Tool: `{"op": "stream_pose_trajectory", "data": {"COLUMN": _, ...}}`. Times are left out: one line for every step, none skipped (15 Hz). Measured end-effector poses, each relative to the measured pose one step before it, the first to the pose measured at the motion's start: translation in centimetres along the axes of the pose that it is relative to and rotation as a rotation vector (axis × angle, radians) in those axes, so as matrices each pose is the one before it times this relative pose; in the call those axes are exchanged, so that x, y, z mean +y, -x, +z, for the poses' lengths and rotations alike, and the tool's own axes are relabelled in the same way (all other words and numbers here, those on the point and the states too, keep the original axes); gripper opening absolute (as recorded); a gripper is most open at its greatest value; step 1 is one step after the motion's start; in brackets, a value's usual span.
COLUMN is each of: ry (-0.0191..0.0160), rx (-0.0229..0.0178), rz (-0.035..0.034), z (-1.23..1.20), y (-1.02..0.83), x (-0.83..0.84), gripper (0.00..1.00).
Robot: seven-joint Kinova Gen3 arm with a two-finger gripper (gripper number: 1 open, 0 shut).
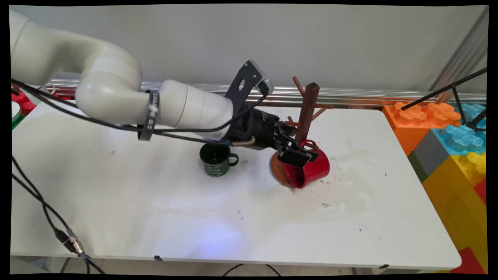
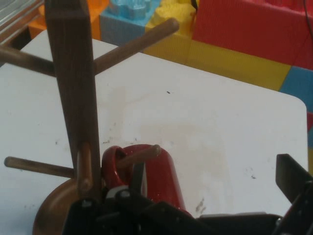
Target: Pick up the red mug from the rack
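A brown wooden mug tree (image 1: 307, 112) (image 2: 73, 98) stands at the back middle of the white table (image 1: 155, 210). A red mug (image 1: 311, 171) (image 2: 156, 176) leans tilted against its round base (image 1: 277, 171), mouth turned toward the front left. In the hand view a low peg (image 2: 139, 155) passes through the mug's handle. My gripper (image 1: 299, 153) (image 2: 215, 171) is right over the mug and open. One finger (image 2: 138, 178) sits by the handle; the other (image 2: 293, 176) stands well clear of the mug's side.
A dark green mug (image 1: 216, 159) stands upright left of the tree, just under my forearm. Big coloured toy blocks (image 1: 447, 147) (image 2: 244, 29) line the table's right edge, with a black rod (image 1: 447, 89) above them. Black cables (image 1: 42, 206) hang over the left side.
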Motion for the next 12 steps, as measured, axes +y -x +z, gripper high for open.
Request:
{"op": "stream_pose_trajectory", "data": {"ry": -0.00213, "rx": 0.00989, "rz": -0.00246, "z": 0.110, "y": 0.522, "x": -0.005, "gripper": 1.00}}
{"op": "stream_pose_trajectory", "data": {"ry": -0.00145, "rx": 0.00904, "rz": -0.00207, "z": 0.115, "y": 0.493, "x": 0.006, "gripper": 1.00}}
{"op": "stream_pose_trajectory", "data": {"ry": -0.00171, "rx": 0.00737, "rz": -0.00214, "z": 0.069, "y": 0.426, "x": 0.006, "gripper": 1.00}}
{"op": "stream_pose_trajectory", "data": {"ry": -0.00186, "rx": 0.00773, "rz": -0.00273, "z": 0.078, "y": 0.497, "x": 0.006, "gripper": 1.00}}
{"op": "stream_pose_trajectory", "data": {"ry": -0.00094, "rx": 0.00614, "rz": -0.00180, "z": 0.064, "y": 0.406, "x": 0.024, "gripper": 1.00}}
{"op": "stream_pose_trajectory", "data": {"ry": -0.00070, "rx": 0.00647, "rz": -0.00258, "z": 0.080, "y": 0.549, "x": 0.049, "gripper": 1.00}}
{"op": "stream_pose_trajectory", "data": {"ry": -0.00093, "rx": 0.00303, "rz": -0.00296, "z": 0.068, "y": 0.446, "x": 0.047, "gripper": 1.00}}
{"op": "stream_pose_trajectory", "data": {"ry": -0.00143, "rx": 0.00371, "rz": -0.00373, "z": 0.047, "y": 0.491, "x": 0.070, "gripper": 1.00}}
{"op": "stream_pose_trajectory", "data": {"ry": -0.00085, "rx": 0.00100, "rz": -0.00417, "z": 0.048, "y": 0.477, "x": 0.083, "gripper": 1.00}}
{"op": "stream_pose_trajectory", "data": {"ry": -0.00162, "rx": 0.00130, "rz": -0.00519, "z": 0.020, "y": 0.534, "x": 0.103, "gripper": 1.00}}
{"op": "stream_pose_trajectory", "data": {"ry": -0.00128, "rx": 0.00108, "rz": -0.00498, "z": 0.039, "y": 0.528, "x": 0.099, "gripper": 1.00}}
{"op": "stream_pose_trajectory", "data": {"ry": -0.00118, "rx": 0.00001, "rz": -0.00402, "z": 0.059, "y": 0.444, "x": 0.067, "gripper": 1.00}}
